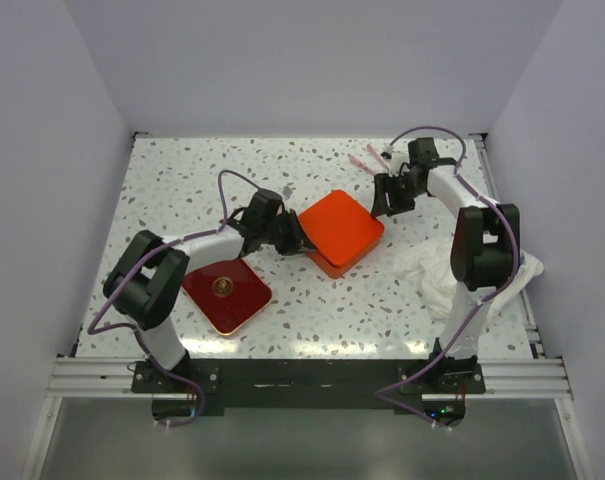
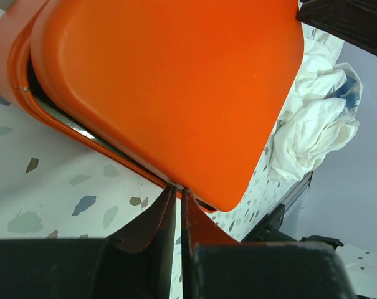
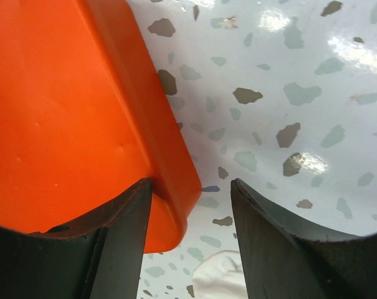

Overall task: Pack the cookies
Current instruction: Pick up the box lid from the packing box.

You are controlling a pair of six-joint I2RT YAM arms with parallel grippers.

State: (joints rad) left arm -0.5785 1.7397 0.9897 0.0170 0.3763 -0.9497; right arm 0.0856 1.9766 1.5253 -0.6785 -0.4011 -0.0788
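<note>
Fingers [image 2: 157, 218] of the left claw [image 2: 179, 193] were almost together, with only a thin slit between them. Their tips sat right at the edge of the orange lid [image 2: 176, 81]. I could not tell if they pinched it. The lid lay straight ahead of that claw, crooked on its box [image 2: 7, 62], with a dark gap down one side. The right claw [image 3: 190, 184] was spread wide at the far corner, one finger over the lid and one over the table [image 3: 288, 93], gripping nothing. Both claws were at the lid, on opposite corners. No cookies showed; maybe they were under the lid.
</note>
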